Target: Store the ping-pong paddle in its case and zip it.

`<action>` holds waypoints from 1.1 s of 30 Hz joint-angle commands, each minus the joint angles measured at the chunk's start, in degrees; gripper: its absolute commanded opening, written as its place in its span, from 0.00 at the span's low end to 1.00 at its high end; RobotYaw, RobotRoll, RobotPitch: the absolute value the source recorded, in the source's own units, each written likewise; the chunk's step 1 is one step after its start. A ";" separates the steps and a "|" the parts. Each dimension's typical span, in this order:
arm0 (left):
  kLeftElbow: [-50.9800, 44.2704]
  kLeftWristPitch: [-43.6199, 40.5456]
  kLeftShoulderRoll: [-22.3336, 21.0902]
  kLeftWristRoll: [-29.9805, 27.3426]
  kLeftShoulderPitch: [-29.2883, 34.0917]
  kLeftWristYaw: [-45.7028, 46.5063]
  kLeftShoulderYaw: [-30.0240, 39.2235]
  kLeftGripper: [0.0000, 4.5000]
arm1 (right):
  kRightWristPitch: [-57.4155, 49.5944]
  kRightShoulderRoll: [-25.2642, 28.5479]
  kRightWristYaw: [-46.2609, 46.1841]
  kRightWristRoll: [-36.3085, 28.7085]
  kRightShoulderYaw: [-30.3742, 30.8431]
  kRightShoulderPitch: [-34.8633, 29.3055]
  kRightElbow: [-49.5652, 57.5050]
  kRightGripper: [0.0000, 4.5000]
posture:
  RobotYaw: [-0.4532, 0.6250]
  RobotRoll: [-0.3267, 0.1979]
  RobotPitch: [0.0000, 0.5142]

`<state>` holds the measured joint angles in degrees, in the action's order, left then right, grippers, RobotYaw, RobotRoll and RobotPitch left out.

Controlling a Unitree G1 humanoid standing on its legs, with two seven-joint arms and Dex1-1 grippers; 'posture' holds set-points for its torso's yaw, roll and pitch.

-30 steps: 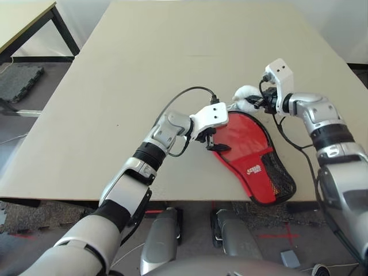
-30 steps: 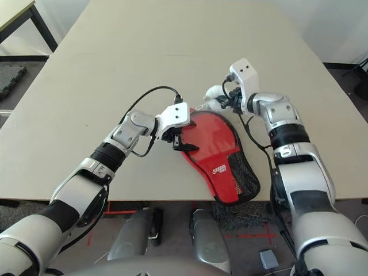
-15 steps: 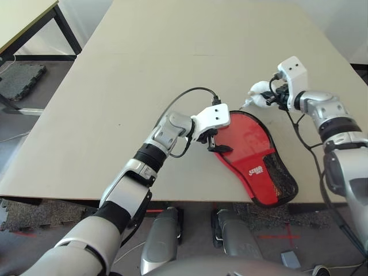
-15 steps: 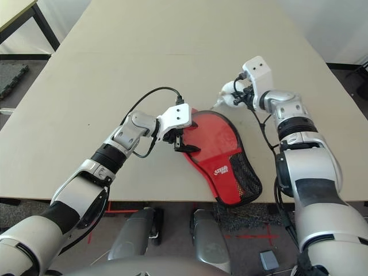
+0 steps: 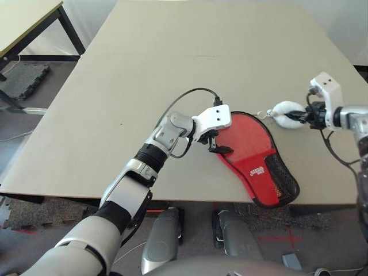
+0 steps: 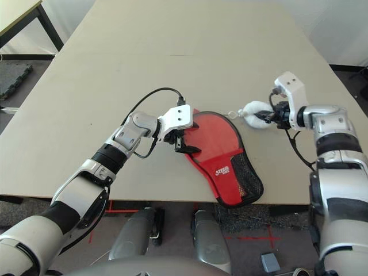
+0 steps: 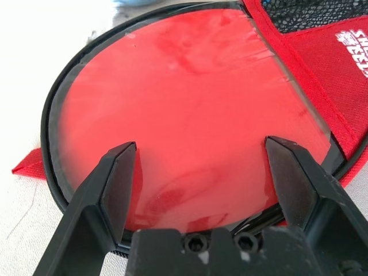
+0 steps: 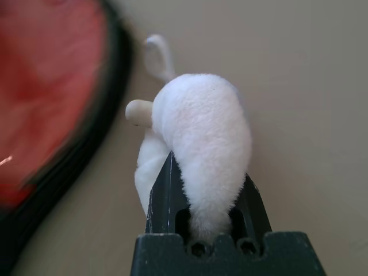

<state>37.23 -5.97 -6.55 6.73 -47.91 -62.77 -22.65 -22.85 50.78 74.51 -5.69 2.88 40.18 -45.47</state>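
**Jaws: 1 pair spread over the case, 1 pair pinching the zipper charm**

Jaws of the left gripper (image 7: 198,172) stand spread wide, poised over the round end of the case (image 5: 253,155), tips just above the glossy red face seen in the left wrist view. I cannot tell whether they touch it. Jaws of the right gripper (image 8: 201,198) are pressed onto the fluffy white plush charm, which hangs on a thin cord (image 5: 265,115) running to the case's rim.

- Case lies flat near the counter's (image 5: 172,57) front edge, mesh pocket (image 5: 284,175) end overhanging slightly toward the robot.
- Paddle (image 7: 190,121): the round red face inside the black zipper edging looks like its rubber; handle not visible, so it appears stowed already.

Handling judgement:
- Case is soft fabric, light, likely to slide or bunch when the cord is pulled; it needs pinning at the round end.
- Paddle inside gives a stiff, flat core to press on.
- Charm is squashy but grips well; the cord looks thin, so steady pulls along the zipper line seem safer than jerks.
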 commanded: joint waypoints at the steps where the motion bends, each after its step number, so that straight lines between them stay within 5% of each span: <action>1: 3.46 -0.81 0.07 2.19 1.90 -0.55 -3.12 1.00 | -6.26 2.75 4.72 -2.29 0.01 -3.99 8.43 0.06 | 0.39 0.62 0.29; 17: 4.39 -0.27 0.82 2.34 1.60 -0.18 -3.15 1.00 | -16.92 12.44 17.75 -6.81 4.95 -14.75 23.80 0.06 | 0.39 0.62 0.30; 25: 4.52 -0.18 0.90 2.33 1.52 -0.06 -3.08 1.00 | -10.46 21.00 17.99 -6.30 14.38 -20.27 24.77 0.06 | 0.39 0.62 0.30; 33: 4.41 -0.29 1.20 2.21 1.46 0.02 -3.11 1.00 | -3.00 22.09 17.26 0.87 18.12 -19.66 17.79 0.05 | 0.39 0.62 0.30</action>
<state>39.06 -5.15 -5.34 6.75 -48.44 -62.39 -22.89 -27.31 72.06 92.41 -10.81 18.09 21.88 -23.28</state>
